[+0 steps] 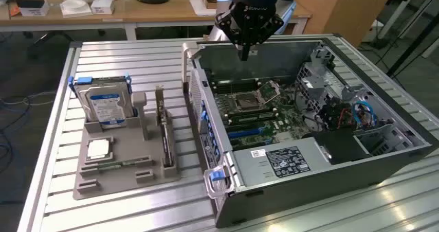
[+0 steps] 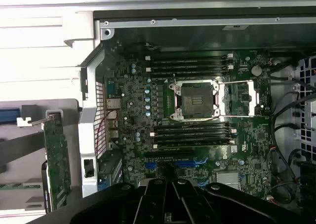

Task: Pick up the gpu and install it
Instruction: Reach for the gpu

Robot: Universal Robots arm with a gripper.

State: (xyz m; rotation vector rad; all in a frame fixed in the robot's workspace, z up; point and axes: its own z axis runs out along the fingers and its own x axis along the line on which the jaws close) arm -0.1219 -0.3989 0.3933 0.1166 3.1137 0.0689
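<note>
The gpu (image 1: 163,131) is a thin dark circuit card standing on edge in a slot of the grey holder (image 1: 116,184), at the exterior view's left of the open computer case (image 1: 322,170). The wrist view shows the gpu (image 2: 56,159) as a green board outside the case wall. My gripper (image 1: 243,54) hangs shut and empty over the inside of the case, well apart from the card. Its dark fingers (image 2: 168,184) meet above the blue expansion slots (image 2: 180,162) of the motherboard (image 2: 133,110).
A silver hard drive (image 1: 104,104) with a blue-white label stands upright at the back of the holder. A processor chip (image 1: 98,148) and a memory stick (image 1: 113,165) lie on it. Inside the case are an open processor socket (image 1: 248,101) and cables (image 1: 362,113). A wooden desk (image 1: 137,8) stands behind.
</note>
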